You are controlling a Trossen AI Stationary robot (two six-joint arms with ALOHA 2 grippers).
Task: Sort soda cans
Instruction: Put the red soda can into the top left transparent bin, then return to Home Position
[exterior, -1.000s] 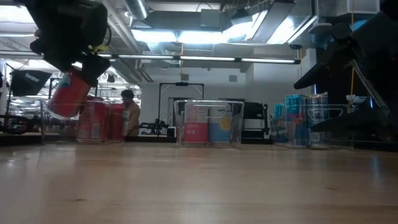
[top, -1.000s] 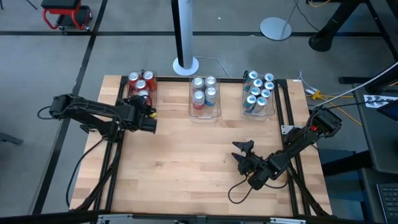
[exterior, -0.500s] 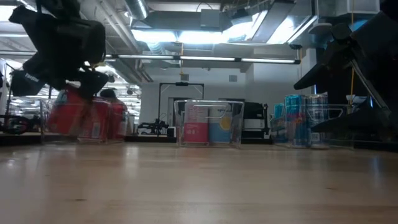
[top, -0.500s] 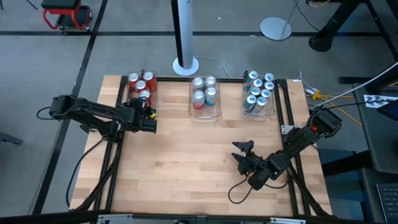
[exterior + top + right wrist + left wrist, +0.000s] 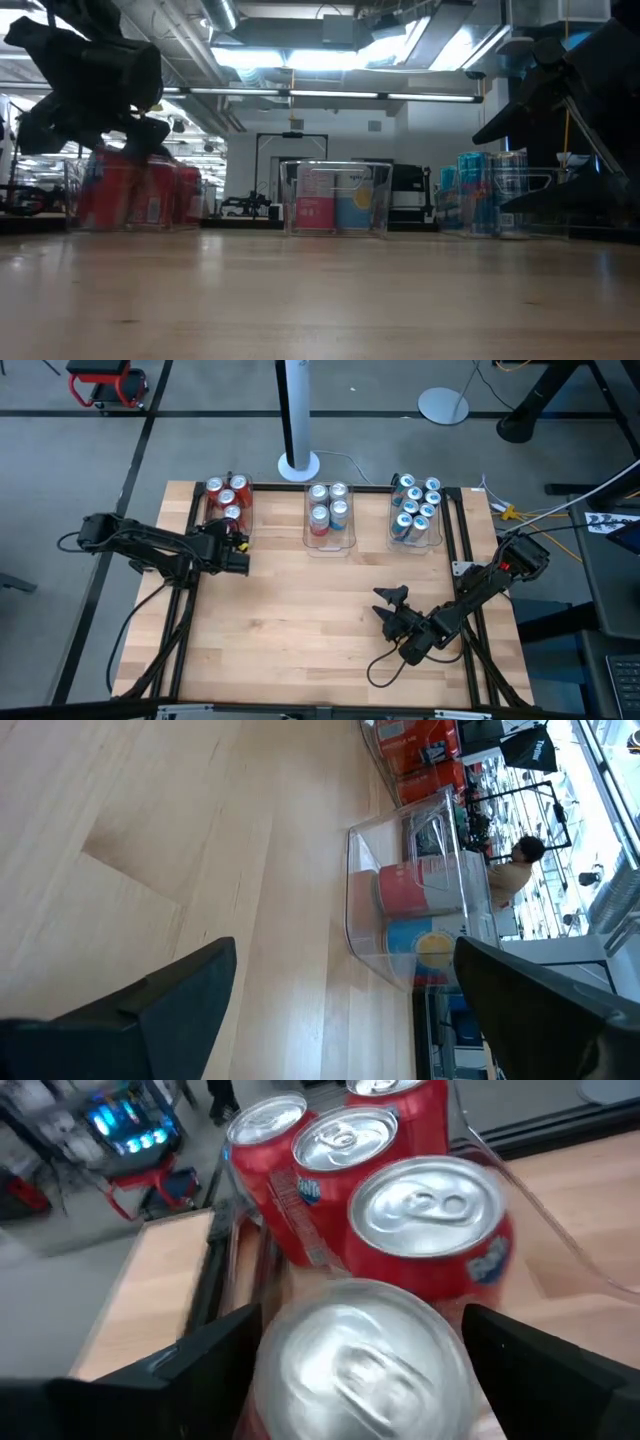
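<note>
Bright overhead ceiling lights, glare on can tops, blurred wrist view

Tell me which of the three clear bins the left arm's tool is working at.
The left bin, the one holding red cans. The left tool has a can between its fingers there; the middle bin and right bin stand unattended.

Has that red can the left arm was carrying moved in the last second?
Yes. The red can has come down into the left bin, beside the other red cans.
</note>
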